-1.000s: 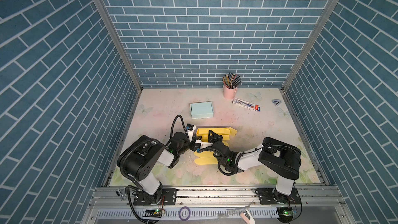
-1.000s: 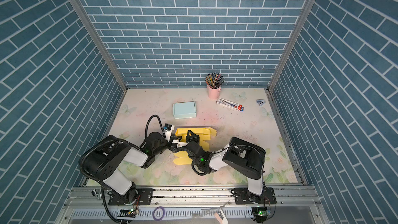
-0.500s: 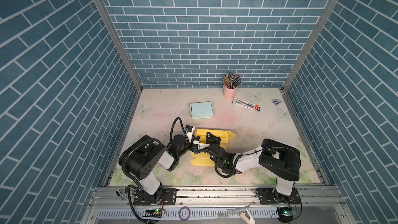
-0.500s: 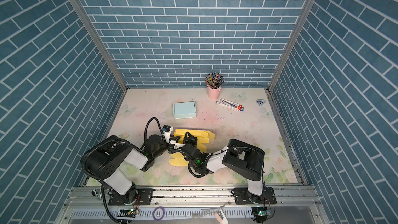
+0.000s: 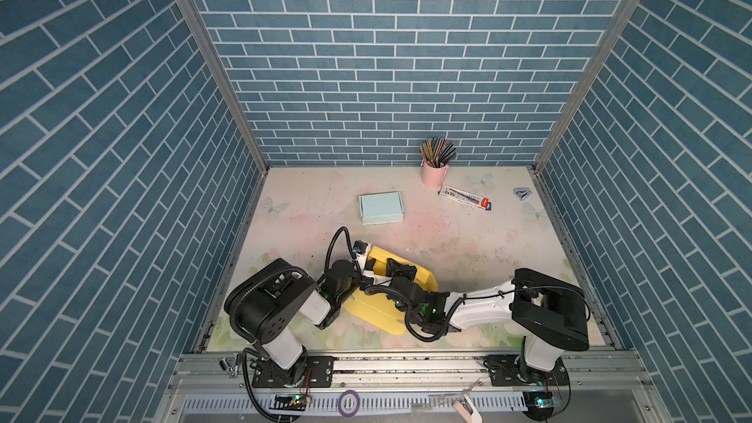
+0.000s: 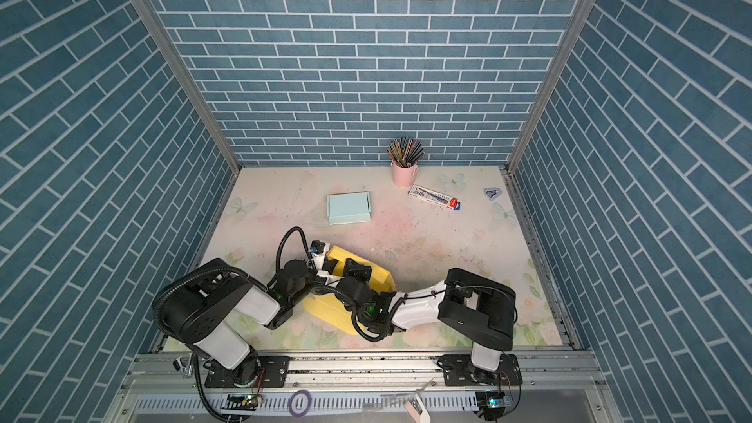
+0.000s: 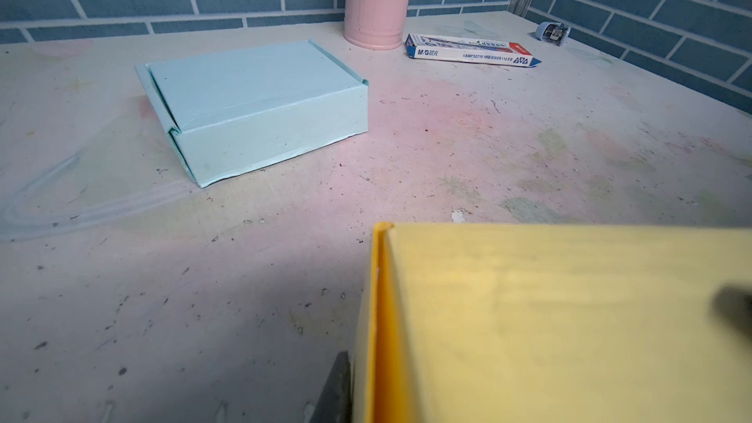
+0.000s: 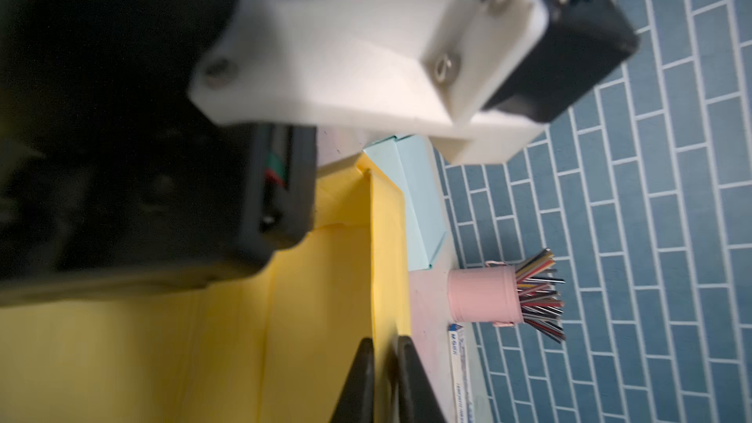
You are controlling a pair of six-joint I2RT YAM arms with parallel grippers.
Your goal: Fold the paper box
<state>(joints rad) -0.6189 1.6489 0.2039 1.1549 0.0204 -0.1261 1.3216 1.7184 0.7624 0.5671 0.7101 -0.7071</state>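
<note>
1. Right wrist view: the right hand (image 8: 384,345) has its two dark fingers close together, one on each side of an upright wall of the partly folded yellow paper box (image 8: 325,319). I cannot tell whether they pinch it.
2. In a top view the left hand (image 5: 368,274) sits at the box's left end. The left wrist view shows a yellow panel right against it, and its grip cannot be told.
3. The box lies on the near middle of the pale floral desk (image 5: 407,233), between both arms, with a flat flap spread toward the front rail.
4. The step looks like raising and creasing the walls. One hand should brace the corner while the other presses along the crease, gently enough not to tear the paper.
</note>
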